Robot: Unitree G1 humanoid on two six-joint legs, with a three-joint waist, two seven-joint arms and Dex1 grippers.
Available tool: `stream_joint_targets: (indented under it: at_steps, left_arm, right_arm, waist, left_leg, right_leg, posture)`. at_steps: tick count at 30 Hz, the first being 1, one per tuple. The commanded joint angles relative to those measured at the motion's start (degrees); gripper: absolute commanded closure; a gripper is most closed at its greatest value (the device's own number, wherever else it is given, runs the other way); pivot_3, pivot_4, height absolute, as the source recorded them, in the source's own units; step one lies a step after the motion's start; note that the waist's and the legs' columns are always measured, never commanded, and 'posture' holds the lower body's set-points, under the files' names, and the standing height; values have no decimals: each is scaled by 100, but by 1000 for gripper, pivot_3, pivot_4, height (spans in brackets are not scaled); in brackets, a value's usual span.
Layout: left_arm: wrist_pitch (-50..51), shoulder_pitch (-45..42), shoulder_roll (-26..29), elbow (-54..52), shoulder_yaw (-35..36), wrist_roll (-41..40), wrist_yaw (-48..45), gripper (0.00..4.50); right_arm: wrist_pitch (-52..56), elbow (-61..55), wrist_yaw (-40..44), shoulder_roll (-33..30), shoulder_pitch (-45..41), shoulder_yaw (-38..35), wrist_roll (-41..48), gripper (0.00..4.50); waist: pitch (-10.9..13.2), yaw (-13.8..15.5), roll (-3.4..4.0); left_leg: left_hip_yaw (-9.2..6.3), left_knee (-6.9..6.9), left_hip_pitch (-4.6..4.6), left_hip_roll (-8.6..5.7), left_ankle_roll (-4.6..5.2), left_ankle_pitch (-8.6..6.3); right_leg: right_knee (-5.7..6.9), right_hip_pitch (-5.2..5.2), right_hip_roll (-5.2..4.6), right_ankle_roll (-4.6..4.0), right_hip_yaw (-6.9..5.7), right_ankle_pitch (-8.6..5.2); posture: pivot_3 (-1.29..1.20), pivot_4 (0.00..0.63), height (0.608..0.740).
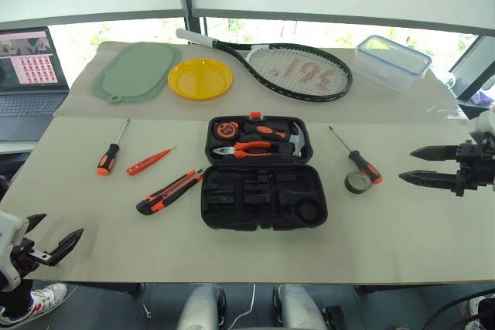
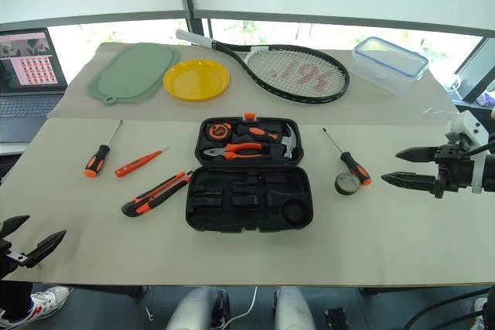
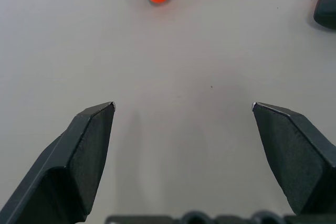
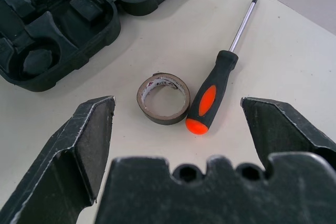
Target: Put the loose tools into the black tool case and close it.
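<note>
5 loose tools lie on your tabletop [image 1: 402,245] around the open black tool case [image 1: 263,205]. At your far left, the left gripper [image 1: 56,243] hovers over the near left corner of the tabletop, its jaws spread wide and empty. Beyond it lies 1 black-and-orange screwdriver [image 1: 110,152], tip pointing away from you. Just right of it sits the thin red screwdriver [image 1: 149,161], angled, apart from its neighbour. Nearer to you and further right, the black-and-orange utility knife [image 1: 167,193] lies diagonally, its far end just beside the case's left edge. The case lies flat at the centre with its lid open; the far half holds the orange-handled pliers [image 1: 247,149] and a steel-headed hammer [image 1: 295,138], while the near half shows bare recesses. Right of the case you see the 2nd black-and-orange screwdriver [image 4: 212,94], with the small dark tape roll [image 4: 164,98] just beside its handle end. At your far right, the right gripper [image 1: 424,165] hangs level, pointing toward that pair, jaws wide apart and holding nothing. Along the back lie a laptop [image 1: 29,75], a green mat [image 1: 135,72], a yellow plate [image 1: 200,78], a racket [image 1: 288,67] and a clear blue-rimmed box [image 1: 391,62].
</note>
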Motion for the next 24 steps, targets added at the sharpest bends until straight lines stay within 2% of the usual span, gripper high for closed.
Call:
stream_joint_targets:
  at_steps: [1, 6, 11, 15, 19, 24]
  left_arm:
    - [-122, -6, 60, 20, 30, 113, 33, 0]
    - [196, -59, 128, -266, -169, 370, 274, 0]
    - [1215, -751, 428, -543, -226, 70, 544, 0]
    - [2417, -2078, 782, -436, -588, -336, 919, 0]
    - [3227, -3457, 1133, 185, -1637, -106, 1170, 0]
    - [3538, -4975, 994, 1429, -2521, 166, 1457, 0]
  right_arm:
    - [-14, -177, -119, -39, 58, -86, -12, 40]
    - [-247, -469, -429, 10, 228, -146, -119, 40]
    - [-347, -1289, -1102, 166, 114, -212, -271, 40]
    - [538, -2535, -1424, 444, -170, -177, 294, 40]
    - [1693, -3830, -1882, 961, -365, -230, 1278, 40]
    - [2389, -5097, -2472, 1550, -333, -162, 2123, 40]
  waist:
    - [0, -1, 0]
    - [0, 3, 0]
    - [0, 14, 0]
    - [0, 10, 0]
    - [1, 24, -2]
    - [5, 26, -8]
  left_leg:
    - [0, 0, 0, 0, 0, 0]
    - [5, -5, 3, -5, 0, 0]
    - [7, -5, 5, -6, 0, 3]
    - [6, -5, 11, -6, 0, 8]
    - [-4, -6, 7, -4, -3, 13]
    - [-3, -8, -7, -7, -4, 12]
  right_leg:
    - [0, 0, 0, 0, 0, 0]
    - [1, 0, -22, 0, -7, 0]
    - [8, 0, -15, 24, -15, 14]
    - [12, 4, -1, 35, -16, 20]
    - [13, 5, 20, 37, -19, 22]
    - [10, 0, 23, 39, -21, 23]
  posture:
    - [0, 150, 738]
    - [0, 150, 738]
    - [0, 150, 738]
    - [0, 150, 738]
    - [0, 150, 738]
    - [0, 150, 738]
